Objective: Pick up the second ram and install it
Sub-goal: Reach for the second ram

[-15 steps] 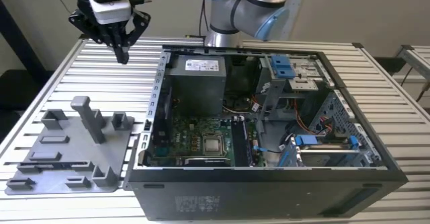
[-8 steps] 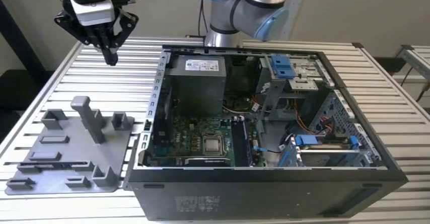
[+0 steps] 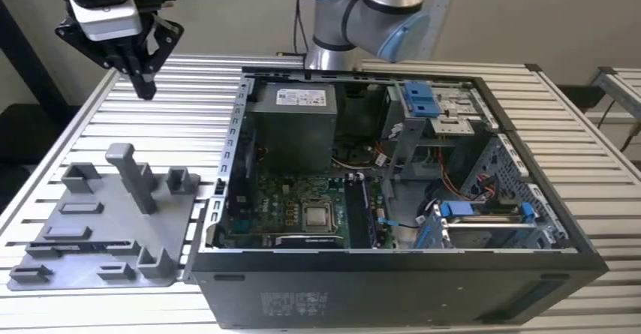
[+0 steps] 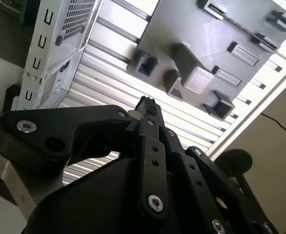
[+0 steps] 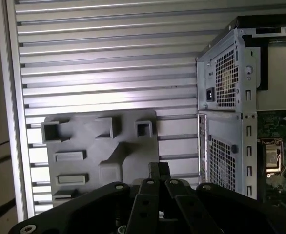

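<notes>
In the exterior view we see the black multi-link claw [image 3: 146,88] hanging over the far corner of the ribbed aluminium surface [image 3: 195,120] on the exterior view's left. Its fingers meet at a single point and we see nothing between them. The grey robot arm with blue joint caps [image 3: 376,4] rises behind the case at the far edge. The flat grey plastic fixture plate with upright posts [image 3: 115,221] lies by the near corner on the same side. Along its near part a thin dark strip lies between two low holders, well apart from the claw; we take it for the second ram, the long flat dark memory stick [image 3: 85,242]. Just beside the plate sits the open black desktop computer case [image 3: 401,289], with the green motherboard [image 3: 285,191] inside.

In the second wrist view the claw [image 4: 148,105] shows its tips pressed together and empty. Beyond them lie the surface [image 4: 109,73], the fixture plate [image 4: 196,44] and the case's perforated metal wall [image 4: 60,39]. A thin dark line runs along the plate's far holders; we cannot tell whether it is the stick.

In the first wrist view the claw [image 5: 158,170] is again closed on nothing. Its tips hang over the fixture plate [image 5: 84,156]; the case [image 5: 226,97] stands just beside the plate, and the motherboard [image 5: 279,161] shows within.
</notes>
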Tool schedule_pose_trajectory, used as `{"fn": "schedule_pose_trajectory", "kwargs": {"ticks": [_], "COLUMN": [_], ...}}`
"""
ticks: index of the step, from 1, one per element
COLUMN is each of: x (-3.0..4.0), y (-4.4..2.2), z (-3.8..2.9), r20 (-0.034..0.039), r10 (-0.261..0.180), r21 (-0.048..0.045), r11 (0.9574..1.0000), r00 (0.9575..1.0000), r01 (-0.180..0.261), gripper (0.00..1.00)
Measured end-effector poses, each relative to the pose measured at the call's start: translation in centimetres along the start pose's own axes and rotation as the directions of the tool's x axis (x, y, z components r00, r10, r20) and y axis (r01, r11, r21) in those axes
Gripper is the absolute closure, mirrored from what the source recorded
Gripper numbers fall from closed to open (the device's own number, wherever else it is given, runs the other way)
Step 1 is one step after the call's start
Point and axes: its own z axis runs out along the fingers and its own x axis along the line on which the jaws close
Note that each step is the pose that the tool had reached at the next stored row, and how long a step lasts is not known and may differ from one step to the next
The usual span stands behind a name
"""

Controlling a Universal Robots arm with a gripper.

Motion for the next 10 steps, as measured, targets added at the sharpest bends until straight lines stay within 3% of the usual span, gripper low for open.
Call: {"fn": "schedule_pose_trajectory", "kwargs": {"ticks": [10], "x": [2.83], "y": [-0.68], "z": [0.04], "r20": [-0.0037], "r10": [0.000], "r21": [0.0004], "r11": [1.0000], "r00": [1.0000], "r01": [0.000], "gripper": [0.89]}}
